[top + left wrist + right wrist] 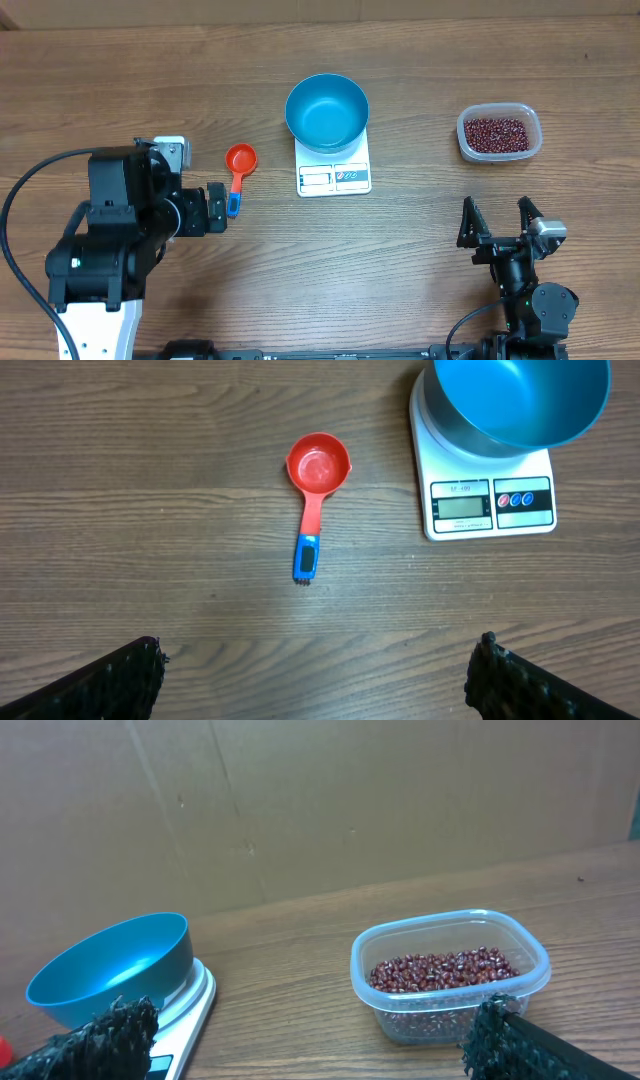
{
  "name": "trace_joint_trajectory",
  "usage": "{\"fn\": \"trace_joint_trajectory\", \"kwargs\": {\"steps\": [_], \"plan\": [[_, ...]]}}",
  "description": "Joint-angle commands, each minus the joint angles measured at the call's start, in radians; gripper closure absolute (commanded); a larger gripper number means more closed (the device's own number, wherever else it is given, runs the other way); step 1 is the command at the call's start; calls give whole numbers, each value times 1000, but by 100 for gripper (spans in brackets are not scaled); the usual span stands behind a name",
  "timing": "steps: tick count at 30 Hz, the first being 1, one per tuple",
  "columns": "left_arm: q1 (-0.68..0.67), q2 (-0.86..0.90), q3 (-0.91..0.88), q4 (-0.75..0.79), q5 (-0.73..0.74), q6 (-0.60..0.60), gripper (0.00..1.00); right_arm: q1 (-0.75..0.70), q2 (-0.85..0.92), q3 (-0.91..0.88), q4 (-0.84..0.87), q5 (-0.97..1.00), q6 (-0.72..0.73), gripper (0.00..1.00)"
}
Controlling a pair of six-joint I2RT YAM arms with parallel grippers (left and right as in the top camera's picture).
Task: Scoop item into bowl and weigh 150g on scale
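Observation:
The bright blue bowl (327, 110) stands empty on the white scale (334, 175) at the table's middle back; they also show as bowl (520, 400) and scale (490, 505) in the left wrist view. Dark red-brown beans (496, 132) fill a clear tub (530, 145) at the back right, seen closer as beans (440, 970). A red scoop with a blue handle (238, 170) lies left of the scale. My left gripper (218, 207) is open, high above the table. My right gripper (496, 215) is open, nearer the front than the tub.
A brown cardboard wall (300, 800) rises behind the table's far edge. A black cable (15, 205) loops out from the left arm's base at the front left. Bare wood lies between the scale (190, 1010) and the tub (395, 1020).

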Motion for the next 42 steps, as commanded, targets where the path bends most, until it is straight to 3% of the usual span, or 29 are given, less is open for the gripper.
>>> {"fn": "trace_joint_trajectory", "kwargs": {"steps": [1,42], "plan": [[5,24,55,-8,4,23,0,5,-11,-11,3,11,5,0],[5,38,74,1,1,22,1,5,-11,-11,3,11,4,0]]}}
